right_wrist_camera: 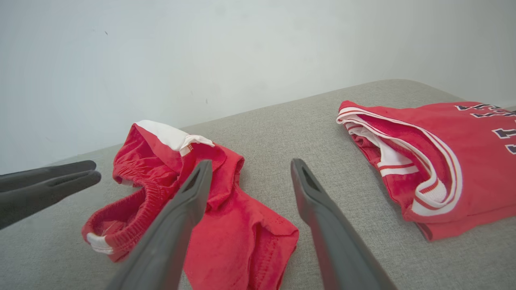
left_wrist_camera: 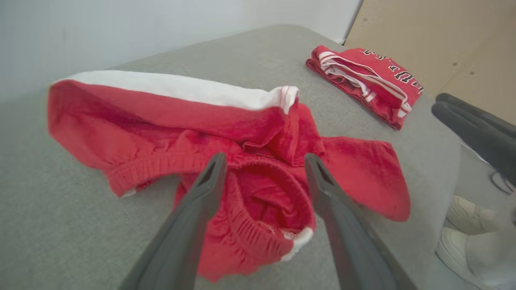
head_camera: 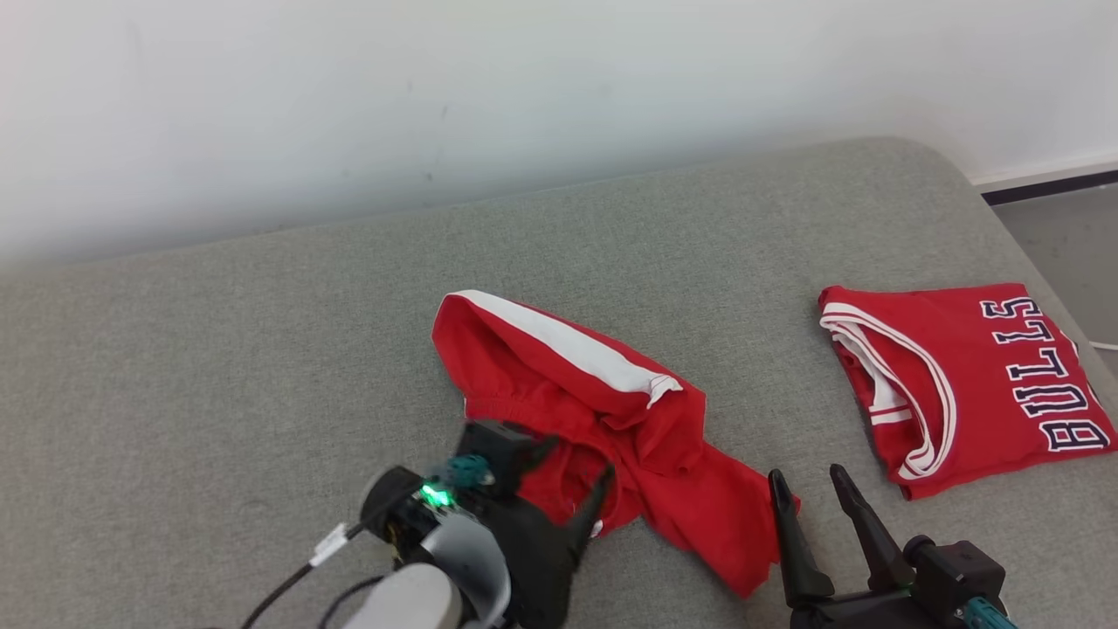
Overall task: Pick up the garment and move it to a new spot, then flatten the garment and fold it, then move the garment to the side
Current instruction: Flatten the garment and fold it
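— Grey padded surface (head_camera: pixel 262 349), white wall (head_camera: pixel 437 87) behind. Where's the garment (head_camera: pixel 603 411)?
— Crumpled mid-surface. My left pincer (head_camera: pixel 576 460) hovers over its waistband, fingers apart. My right pincer (head_camera: pixel 807 474), likewise spread, sits beside the hem. Folded jersey (head_camera: pixel 969 384) lies farther right.

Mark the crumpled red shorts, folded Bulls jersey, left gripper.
crumpled red shorts (head_camera: pixel 541 384): head view, red cloth under white stripe.
folded Bulls jersey (head_camera: pixel 987 384): head view, red panel beside the lettering.
left gripper (left_wrist_camera: pixel 265 157): left wrist view, midway between fingertips.
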### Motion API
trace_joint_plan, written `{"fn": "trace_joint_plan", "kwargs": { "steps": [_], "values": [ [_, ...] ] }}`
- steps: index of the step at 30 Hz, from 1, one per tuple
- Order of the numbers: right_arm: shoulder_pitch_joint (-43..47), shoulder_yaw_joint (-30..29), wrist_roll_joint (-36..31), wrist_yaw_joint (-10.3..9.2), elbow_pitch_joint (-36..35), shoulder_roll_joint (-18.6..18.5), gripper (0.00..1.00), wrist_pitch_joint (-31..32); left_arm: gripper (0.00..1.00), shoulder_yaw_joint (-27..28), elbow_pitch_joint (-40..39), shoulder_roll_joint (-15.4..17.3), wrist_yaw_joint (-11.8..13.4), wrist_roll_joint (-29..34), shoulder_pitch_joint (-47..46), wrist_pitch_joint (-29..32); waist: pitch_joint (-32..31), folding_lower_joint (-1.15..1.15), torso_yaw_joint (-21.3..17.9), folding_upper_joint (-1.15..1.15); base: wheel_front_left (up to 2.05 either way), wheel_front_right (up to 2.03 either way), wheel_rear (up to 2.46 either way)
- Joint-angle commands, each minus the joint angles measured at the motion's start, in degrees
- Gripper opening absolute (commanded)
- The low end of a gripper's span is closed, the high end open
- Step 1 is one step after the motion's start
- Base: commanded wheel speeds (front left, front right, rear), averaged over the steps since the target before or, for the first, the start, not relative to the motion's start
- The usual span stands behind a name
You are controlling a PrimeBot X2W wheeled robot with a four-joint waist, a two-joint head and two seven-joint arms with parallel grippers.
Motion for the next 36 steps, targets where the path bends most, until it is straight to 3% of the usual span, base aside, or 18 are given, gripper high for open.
{"fn": "trace_joint_plan", "kwargs": {
  "steps": [1,11,21,22,24,25,26,31,36],
  "values": [
    [0.4,0.1,-0.3,-0.13,-0.2,-0.2,1.0,0.0,1.0,-0.1,-0.7,-0.1,0.0,-1.1,0.9,1.1,-0.1,0.0,-0.2,0.0,0.0,0.0,0.0],
    [0.0,0.3,0.5,-0.13,-0.1,-0.1,1.0,-0.6,1.0,-3.2,-3.8,0.1,3.1,-2.2,1.3,16.1,1.4,0.0,-3.5,0.0,0.0,0.0,0.0],
    [-0.9,0.3,1.1,-0.13,0.9,0.2,1.0,-1.4,1.0,-4.5,-2.9,1.3,6.0,-0.3,-1.4,22.9,2.3,0.0,-5.3,0.0,0.0,0.0,0.0],
    [-1.0,0.3,1.1,-0.13,1.0,0.2,1.0,-1.5,0.91,-4.6,-2.7,1.5,6.1,0.1,-1.8,23.0,2.4,0.0,-5.4,0.0,0.0,0.0,0.0],
    [-1.1,0.2,1.1,-0.13,1.2,0.2,1.0,-1.6,0.42,-4.9,-2.2,1.7,6.0,0.4,-2.6,22.9,2.5,0.0,-5.4,0.0,0.0,0.0,0.0],
    [-1.2,0.2,1.1,-0.13,1.2,0.2,1.0,-1.6,0.3,-5.1,-1.7,1.7,6.0,0.6,-2.9,23.0,2.6,0.0,-5.3,0.0,0.0,0.0,0.0],
    [-1.3,0.2,1.1,-0.13,1.3,0.2,1.0,-1.7,0.0,-5.3,-1.2,1.8,5.8,0.8,-3.2,23.3,2.7,0.0,-5.3,0.0,0.0,0.0,0.0],
    [-1.7,0.3,1.3,-0.13,1.6,0.3,1.0,-2.0,0.0,-4.9,0.1,0.6,5.0,0.1,-5.0,21.6,2.9,0.0,-5.3,0.0,0.0,0.0,0.0],
    [-1.1,-0.2,1.1,-0.13,1.8,0.3,1.0,-2.1,0.0,-0.9,-6.0,-2.6,3.4,-5.7,-8.8,14.1,2.8,0.0,-4.1,0.0,0.0,0.0,0.0]
  ]
}}
